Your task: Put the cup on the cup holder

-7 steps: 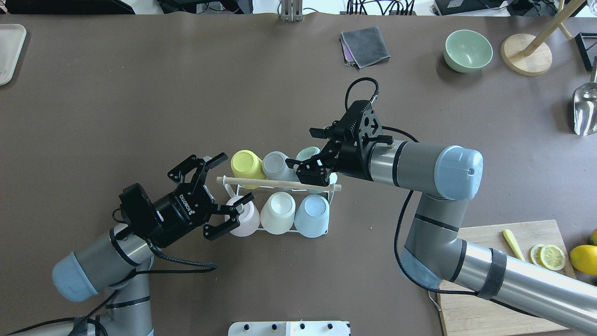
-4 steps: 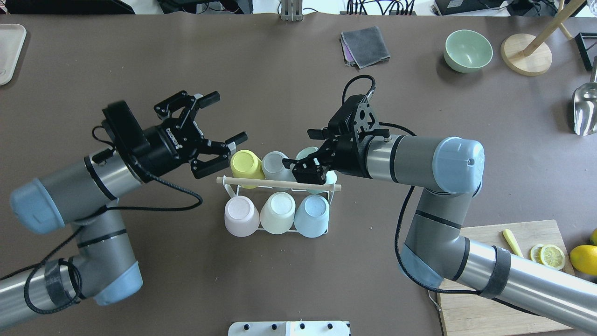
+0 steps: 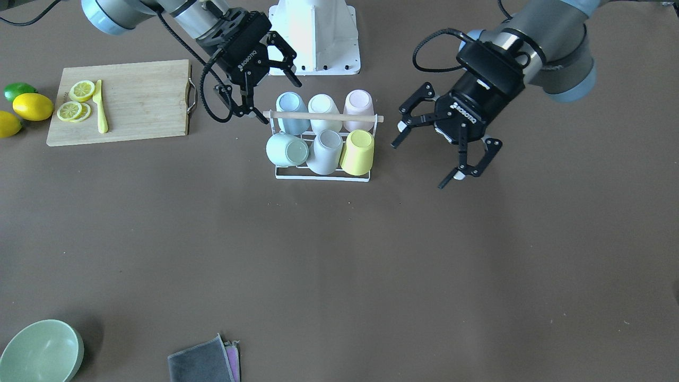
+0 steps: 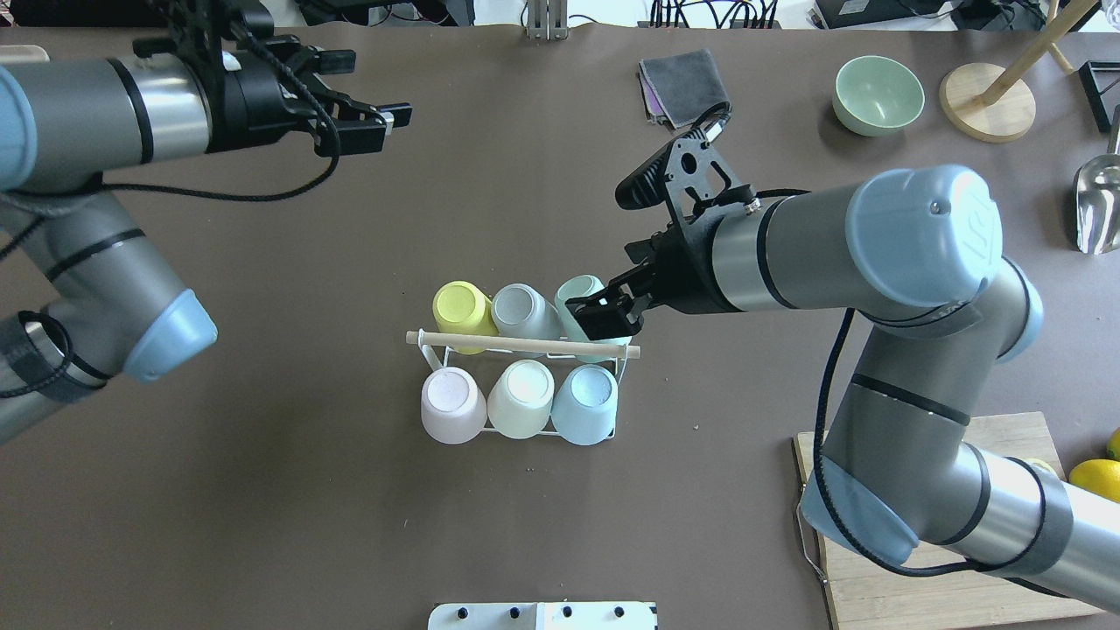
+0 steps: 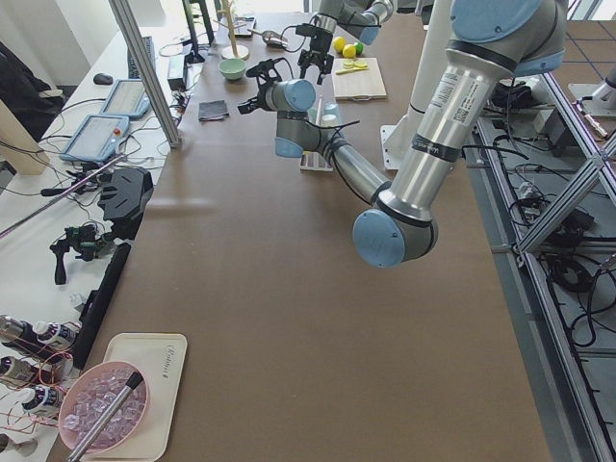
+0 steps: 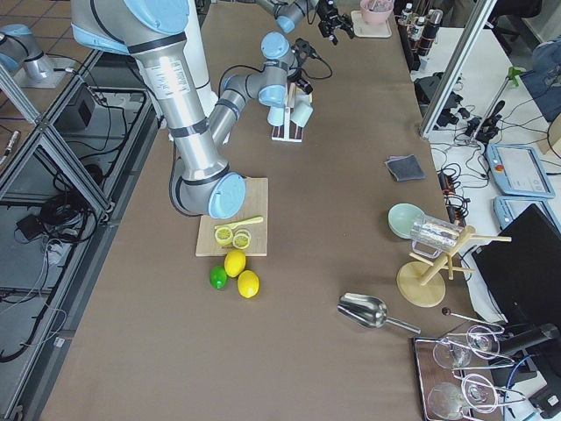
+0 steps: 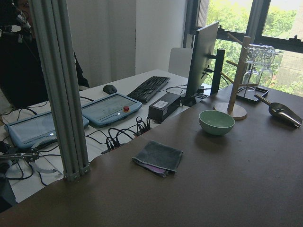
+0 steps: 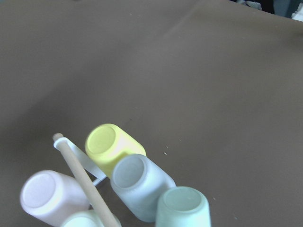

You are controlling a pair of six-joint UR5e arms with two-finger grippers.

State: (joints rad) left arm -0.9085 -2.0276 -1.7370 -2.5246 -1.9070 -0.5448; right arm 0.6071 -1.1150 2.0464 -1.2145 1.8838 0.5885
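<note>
Overhead exterior shows the mint cup seated on the cup holder (far row, right end), tipped on its side, long axis leaning away from the robot. Right gripper jaws are spread and empty close over that end; retreating carelessly could snag the rod and drag everything. Left gripper is wide, empty, well apart.

Six cups, one cup holder, two lemons, one lime, two bowls
</note>
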